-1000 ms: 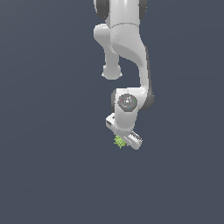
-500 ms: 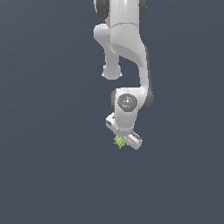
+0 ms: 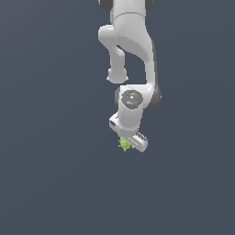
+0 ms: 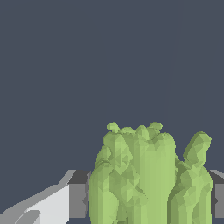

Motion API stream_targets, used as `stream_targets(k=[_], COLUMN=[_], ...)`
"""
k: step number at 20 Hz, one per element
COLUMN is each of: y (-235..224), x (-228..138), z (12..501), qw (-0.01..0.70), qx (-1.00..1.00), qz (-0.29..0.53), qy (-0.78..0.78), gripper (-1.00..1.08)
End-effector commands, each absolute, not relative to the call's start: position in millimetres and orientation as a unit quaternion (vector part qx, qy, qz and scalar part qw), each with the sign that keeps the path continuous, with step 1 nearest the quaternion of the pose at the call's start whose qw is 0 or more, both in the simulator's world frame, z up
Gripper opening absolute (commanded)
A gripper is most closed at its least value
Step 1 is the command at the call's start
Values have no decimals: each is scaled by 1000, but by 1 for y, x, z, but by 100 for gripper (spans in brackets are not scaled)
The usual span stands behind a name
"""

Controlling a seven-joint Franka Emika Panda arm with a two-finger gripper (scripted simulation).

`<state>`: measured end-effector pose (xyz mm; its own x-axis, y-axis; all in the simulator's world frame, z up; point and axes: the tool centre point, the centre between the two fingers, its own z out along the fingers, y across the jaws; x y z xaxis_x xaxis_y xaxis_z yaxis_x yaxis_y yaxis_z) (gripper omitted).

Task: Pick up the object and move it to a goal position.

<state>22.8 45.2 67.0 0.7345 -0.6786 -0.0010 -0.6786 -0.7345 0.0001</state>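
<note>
the white arm [image 3: 131, 55] reached down from twelve o'clock in the exterior view, its wrist bent so that the hand [image 3: 130, 140] sat just below the middle of the picture. the green lump [image 3: 124, 144] showed at the hand's seven o'clock side, a small spiky light-green thing tucked against the underside of the white hand and far smaller than it. the plain dark grey tabletop [image 3: 50, 183] spread all around.

in the wrist view the green lump [image 4: 148, 179] filled the space between the two grey finger pads [image 4: 78, 199], its bumpy columns pressed against the pad on one side and reaching the pad at the far edge of the picture. the hand's fingers stood wide apart on the lump, holding it. whether the lump touched the tabletop or hung above it could not be told.
</note>
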Motion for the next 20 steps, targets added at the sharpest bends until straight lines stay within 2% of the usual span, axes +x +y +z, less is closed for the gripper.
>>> stream_targets(k=[1,20], y=[42,-2], x=[17,-55], z=[80,240], qw=[0,1], qx=[-931,-931], qz=[0,1], qy=[364,365], gripper=[-100,-100])
